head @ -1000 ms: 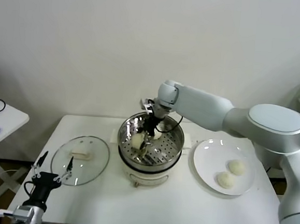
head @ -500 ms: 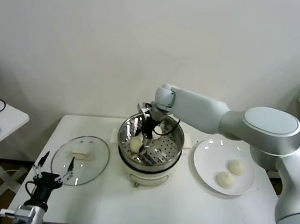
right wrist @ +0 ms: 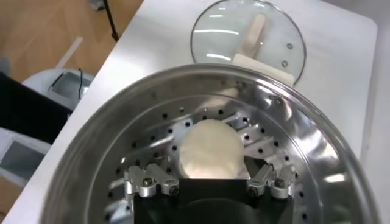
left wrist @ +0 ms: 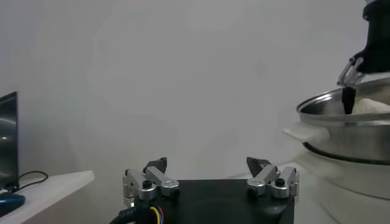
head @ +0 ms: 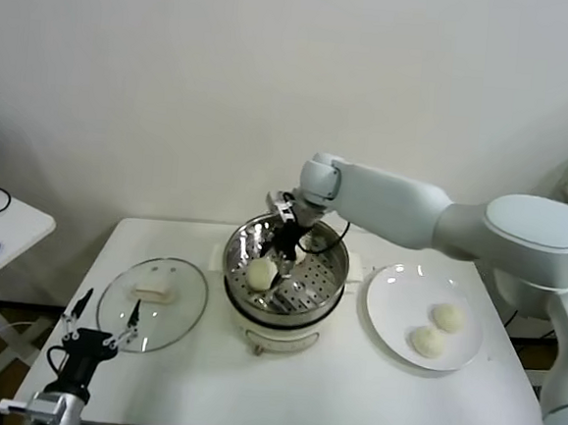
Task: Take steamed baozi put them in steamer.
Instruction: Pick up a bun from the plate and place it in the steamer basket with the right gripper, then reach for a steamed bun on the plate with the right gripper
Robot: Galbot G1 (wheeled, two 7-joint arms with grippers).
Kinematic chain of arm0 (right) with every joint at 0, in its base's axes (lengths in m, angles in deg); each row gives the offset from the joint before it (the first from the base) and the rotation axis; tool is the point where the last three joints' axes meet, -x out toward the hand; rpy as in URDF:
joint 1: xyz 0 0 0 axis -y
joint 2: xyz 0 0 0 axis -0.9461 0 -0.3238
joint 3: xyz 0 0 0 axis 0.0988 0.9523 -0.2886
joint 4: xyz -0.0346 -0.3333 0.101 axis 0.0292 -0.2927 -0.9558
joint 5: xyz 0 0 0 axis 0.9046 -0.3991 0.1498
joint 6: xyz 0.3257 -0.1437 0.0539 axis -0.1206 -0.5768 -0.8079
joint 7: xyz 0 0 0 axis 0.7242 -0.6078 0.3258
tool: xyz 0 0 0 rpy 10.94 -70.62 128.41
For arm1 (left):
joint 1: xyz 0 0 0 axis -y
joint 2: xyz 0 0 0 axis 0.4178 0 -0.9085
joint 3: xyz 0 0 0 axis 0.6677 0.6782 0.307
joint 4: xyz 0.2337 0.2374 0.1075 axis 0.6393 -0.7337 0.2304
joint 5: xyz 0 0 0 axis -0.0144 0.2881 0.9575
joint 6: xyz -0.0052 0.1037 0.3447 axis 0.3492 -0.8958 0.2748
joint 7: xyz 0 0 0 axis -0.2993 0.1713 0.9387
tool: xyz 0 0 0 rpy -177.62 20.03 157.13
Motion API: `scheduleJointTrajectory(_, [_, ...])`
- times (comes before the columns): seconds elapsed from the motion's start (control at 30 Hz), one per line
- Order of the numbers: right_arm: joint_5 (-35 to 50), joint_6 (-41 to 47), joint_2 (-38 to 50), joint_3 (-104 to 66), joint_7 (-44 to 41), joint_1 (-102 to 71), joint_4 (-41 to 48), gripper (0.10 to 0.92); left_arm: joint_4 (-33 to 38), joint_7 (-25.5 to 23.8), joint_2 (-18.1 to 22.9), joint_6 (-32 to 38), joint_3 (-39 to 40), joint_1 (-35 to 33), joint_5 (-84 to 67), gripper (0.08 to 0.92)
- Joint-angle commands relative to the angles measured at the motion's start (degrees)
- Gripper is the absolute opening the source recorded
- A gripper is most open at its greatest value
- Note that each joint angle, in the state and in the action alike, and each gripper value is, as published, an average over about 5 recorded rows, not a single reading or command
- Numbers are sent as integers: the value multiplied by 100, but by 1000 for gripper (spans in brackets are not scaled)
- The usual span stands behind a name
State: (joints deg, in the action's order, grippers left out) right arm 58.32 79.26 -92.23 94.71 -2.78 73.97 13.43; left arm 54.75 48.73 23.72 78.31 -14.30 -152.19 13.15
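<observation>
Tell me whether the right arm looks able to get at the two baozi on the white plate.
Probably yes. The right tool hangs open over the steamer, holding nothing, and the two baozi lie uncovered on the plate on its own side.

In the head view the right pincer [head: 282, 257] stands in front of the far bun [head: 299, 256] inside the steamer [head: 245, 244], so only a sliver of that bun shows. The right wrist view cuts off the steamer's rim and shows the pincer's fingers at either side of its own black mount. In the left wrist view the steamer's wall [left wrist: 347, 131] hides its floor and runs off the frame. The counter's [head: 348, 395] near edge is in view in the head view.
</observation>
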Motion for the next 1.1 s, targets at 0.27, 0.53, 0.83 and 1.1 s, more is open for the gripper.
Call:
scheduleJointTrajectory(0.27, [-49, -345, 1941, 340, -167, 1540, -1298, 823, 34, 38, 60, -6, 156, 15, 67, 823])
scheduleJointTrajectory(0.53, [-830, -500, 3664, 409, -488, 1604, -2222, 823, -18, 55, 61, -1, 153, 0, 88, 823])
scheduleJointTrajectory(0.83, [-3537, -1293, 4889, -1396, -894, -709, -2300, 823, 21, 61, 80, -34, 146, 5, 89, 823])
scheduleJointTrajectory(1.1, [-4674, -1450, 4942, -3459, -890, -3094, -1933, 823, -10, 60, 156, -15, 53, -90, 113, 823])
